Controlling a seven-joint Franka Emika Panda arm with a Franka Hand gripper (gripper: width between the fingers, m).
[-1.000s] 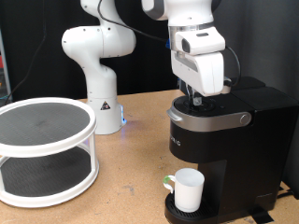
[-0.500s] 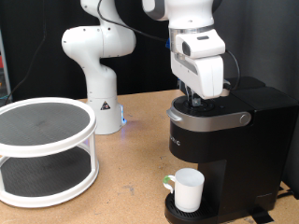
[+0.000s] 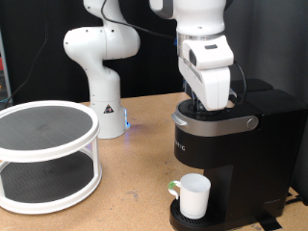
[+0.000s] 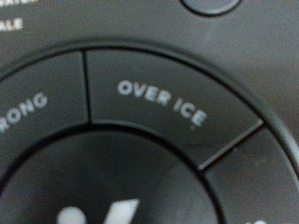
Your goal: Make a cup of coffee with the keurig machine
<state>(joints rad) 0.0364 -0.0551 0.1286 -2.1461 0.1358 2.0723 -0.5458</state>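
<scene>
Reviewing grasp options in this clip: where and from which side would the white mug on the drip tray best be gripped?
The cup stands upright under the keurig machine, whose head overhangs it, so coming from above looks blocked. Its handle points to the exterior view's left; gripping that handle or the wall from the open left or front side seems best. The gripper is at the machine's top.

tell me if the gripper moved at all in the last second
Yes. Against the keurig machine, which stays put, the gripper has moved down slightly and now sits over the machine's top panel.
</scene>
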